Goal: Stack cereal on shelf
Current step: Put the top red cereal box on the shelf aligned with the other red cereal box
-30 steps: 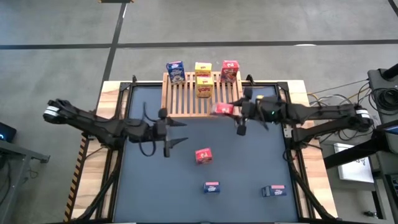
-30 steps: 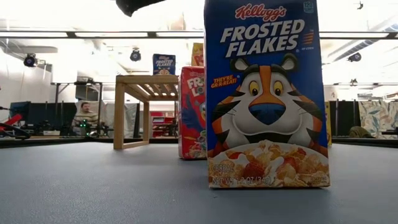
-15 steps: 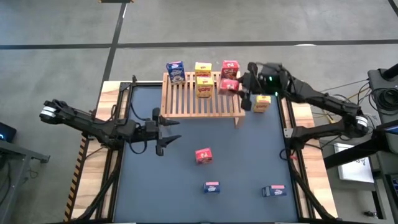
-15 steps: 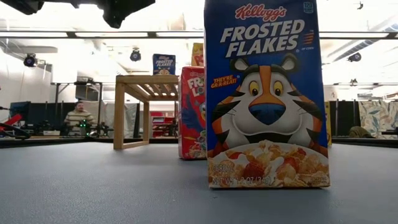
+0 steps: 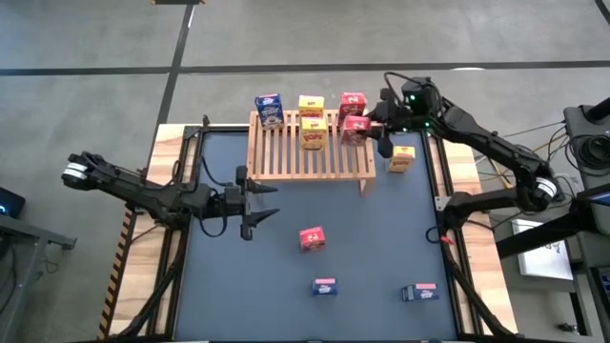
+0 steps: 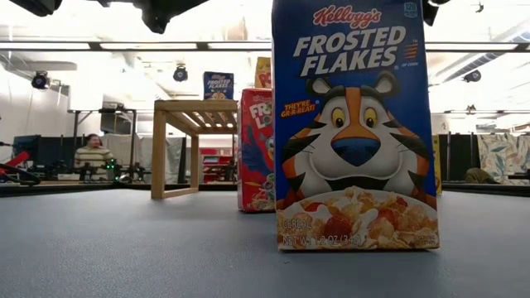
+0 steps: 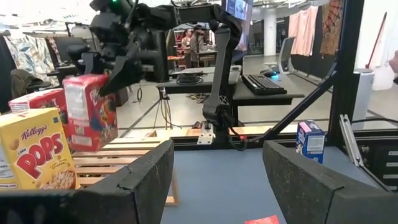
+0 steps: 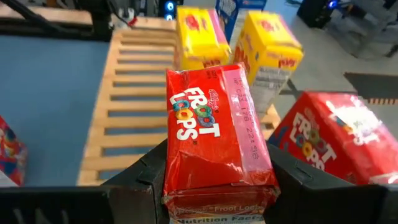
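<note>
So far four cereal boxes stand on the shelf (image 5: 310,148): a blue box (image 5: 269,109), a yellow box (image 5: 312,104) with a second yellow box (image 5: 313,133) in front of it, and a red box (image 5: 353,103). The right hand (image 5: 370,127) is over the shelf's right end, clenched on a fifth, the red Froot Loops box (image 8: 214,140), held just in front of that standing red box and not yet set down. Beyond the hand, off the shelf's end, a third yellow box (image 5: 401,158) waits. Another red box (image 5: 312,238) and two blue boxes (image 5: 324,286) (image 5: 418,292) sit on the worktop (image 5: 381,257), well apart from it. The left hand (image 5: 262,202) hovers with fingers apart and nothing between them, near the shelf's front. Space beside the hand is tight; I judge the neighbouring boxes could be knocked.
</note>
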### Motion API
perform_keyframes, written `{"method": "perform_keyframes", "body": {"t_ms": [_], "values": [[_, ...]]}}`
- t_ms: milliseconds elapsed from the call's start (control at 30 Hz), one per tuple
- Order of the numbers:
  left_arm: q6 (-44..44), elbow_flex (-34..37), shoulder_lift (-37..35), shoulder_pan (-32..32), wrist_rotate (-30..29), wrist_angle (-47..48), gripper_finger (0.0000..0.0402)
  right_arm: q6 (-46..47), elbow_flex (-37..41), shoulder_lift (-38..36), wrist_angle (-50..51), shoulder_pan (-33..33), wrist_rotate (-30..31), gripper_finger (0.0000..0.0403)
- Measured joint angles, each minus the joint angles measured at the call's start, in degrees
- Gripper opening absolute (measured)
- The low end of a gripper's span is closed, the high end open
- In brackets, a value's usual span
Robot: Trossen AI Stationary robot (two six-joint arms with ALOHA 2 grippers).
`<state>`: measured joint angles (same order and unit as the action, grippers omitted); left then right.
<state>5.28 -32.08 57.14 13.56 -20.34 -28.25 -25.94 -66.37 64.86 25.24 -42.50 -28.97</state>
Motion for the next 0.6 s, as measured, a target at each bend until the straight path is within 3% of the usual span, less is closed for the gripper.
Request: {"method": "perform_keyframes", "body": {"t_ms": [300, 600], "values": [[0.04, 0.00, -0.02, 0.00, -0.02, 0.94, 0.0231, -2.17, -0.09, 5.17, -0.42, -1.19, -0.72, 0.0166], [0.04, 0.02, -0.02, 0.00, -0.05, 0.93, 0.0231, -2.18, 0.01, 4.38, 0.69, -1.43, -1.59, 0.0167]]}}
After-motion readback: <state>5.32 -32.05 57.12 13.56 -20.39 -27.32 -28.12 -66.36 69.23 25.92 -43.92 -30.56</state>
